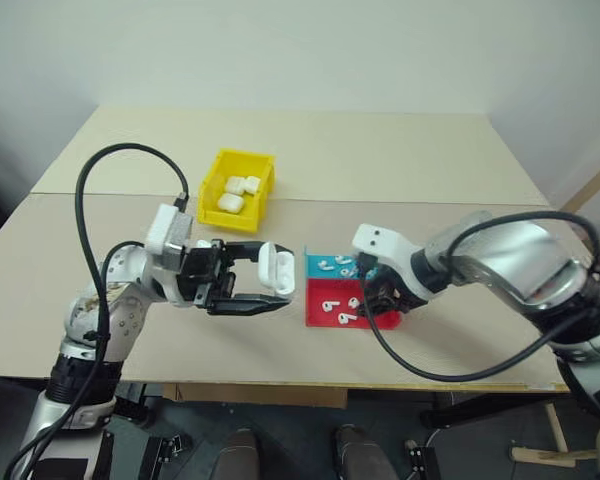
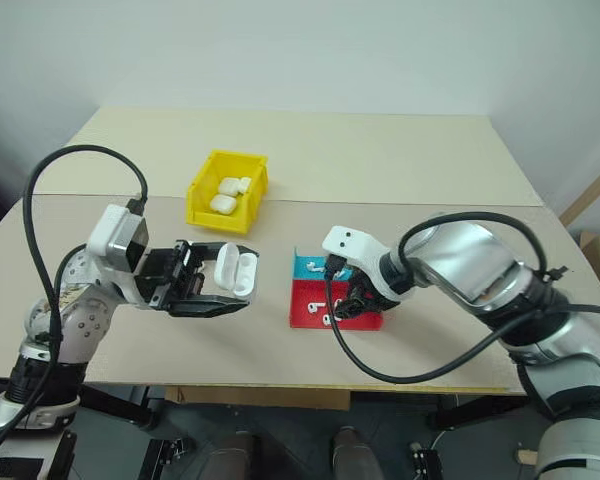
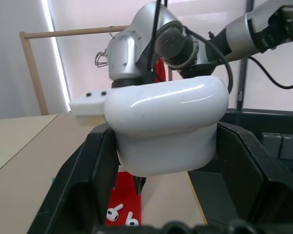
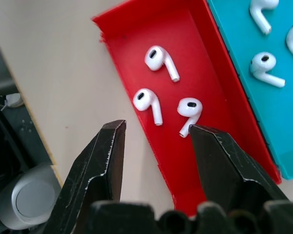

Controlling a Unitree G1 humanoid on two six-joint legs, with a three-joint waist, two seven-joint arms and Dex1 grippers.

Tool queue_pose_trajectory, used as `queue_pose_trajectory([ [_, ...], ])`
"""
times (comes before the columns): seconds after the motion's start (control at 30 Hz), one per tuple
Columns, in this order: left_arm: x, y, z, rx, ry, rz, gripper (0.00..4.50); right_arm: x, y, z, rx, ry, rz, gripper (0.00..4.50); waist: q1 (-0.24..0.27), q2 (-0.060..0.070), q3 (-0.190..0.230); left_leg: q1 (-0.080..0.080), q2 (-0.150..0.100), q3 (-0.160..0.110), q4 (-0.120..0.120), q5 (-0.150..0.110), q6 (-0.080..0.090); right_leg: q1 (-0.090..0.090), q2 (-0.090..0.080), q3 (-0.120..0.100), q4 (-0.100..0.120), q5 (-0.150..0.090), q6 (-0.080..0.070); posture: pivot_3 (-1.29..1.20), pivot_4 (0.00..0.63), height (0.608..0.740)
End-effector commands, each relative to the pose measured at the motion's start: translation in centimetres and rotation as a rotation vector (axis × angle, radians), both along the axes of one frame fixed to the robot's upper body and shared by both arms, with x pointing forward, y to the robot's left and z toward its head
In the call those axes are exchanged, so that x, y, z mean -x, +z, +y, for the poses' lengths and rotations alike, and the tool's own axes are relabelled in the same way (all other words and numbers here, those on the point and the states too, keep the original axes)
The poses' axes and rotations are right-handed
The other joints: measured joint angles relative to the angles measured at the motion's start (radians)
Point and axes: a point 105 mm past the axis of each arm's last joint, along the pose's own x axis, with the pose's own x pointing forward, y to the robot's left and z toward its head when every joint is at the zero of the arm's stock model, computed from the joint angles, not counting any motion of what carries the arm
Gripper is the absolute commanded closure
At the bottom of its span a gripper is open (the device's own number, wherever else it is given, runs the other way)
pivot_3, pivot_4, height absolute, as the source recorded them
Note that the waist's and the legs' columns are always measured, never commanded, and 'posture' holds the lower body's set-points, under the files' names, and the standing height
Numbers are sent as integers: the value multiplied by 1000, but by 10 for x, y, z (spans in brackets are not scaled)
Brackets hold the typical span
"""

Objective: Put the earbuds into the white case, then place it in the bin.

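Observation:
My left gripper [image 1: 280,278] is shut on the white case [image 1: 276,268], holding it above the table just left of the tray; its lid looks flipped open. The left wrist view has the case [image 3: 166,126] wedged between the two black fingers. My right gripper [image 4: 157,127] hangs open, pointing down over the red half of the tray [image 4: 195,53], with nothing between its fingers. Three earbuds [image 4: 147,103] lie in the red half just beyond its fingertips, and more earbuds [image 4: 266,68] lie in the blue half. The yellow bin [image 1: 245,157] stands further back on the table.
Three white cases [image 1: 232,203] lie inside the bin. The blue-and-red tray [image 1: 315,262] sits near the table's front edge, between my two arms. Black cables loop over both arms. The tan table [image 1: 380,150] stretches away behind the bin.

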Motion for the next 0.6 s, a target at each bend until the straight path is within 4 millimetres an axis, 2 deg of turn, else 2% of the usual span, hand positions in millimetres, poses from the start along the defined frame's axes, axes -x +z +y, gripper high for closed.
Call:
queue_pose_trajectory([
  [0.03, 5, 12, -1, 20, -29, -57, 1662, -10, 11, 2, 12, -32, -51, 1967, -3, 0, 0, 0, 0, 0, 0, 0, 0, 0, 0, 0, 0, 0, 0, 0, 150, 740],
  [0.27, 8, 10, -4, 32, -24, -79, 1662, -17, 4, 7, 57, -25, -56, 1967, -9, 0, 0, 0, 0, -1, 0, 0, 0, 0, 0, -1, 0, 0, 0, 0, 150, 740],
  [0.47, 11, 10, -6, 56, 7, -121, 1662, -23, -9, 7, 104, -23, -50, 1967, -18, 0, 0, 0, 0, -1, 0, 0, 0, 0, 0, -1, 0, 0, 0, 0, 150, 740],
  [0.6, 16, 15, -5, 77, 20, -138, 1662, -27, -11, 10, 104, -32, -57, 1967, -19, 0, 0, 0, 0, -1, 0, 0, 0, 0, 0, -1, 0, 0, 0, 0, 150, 740],
])
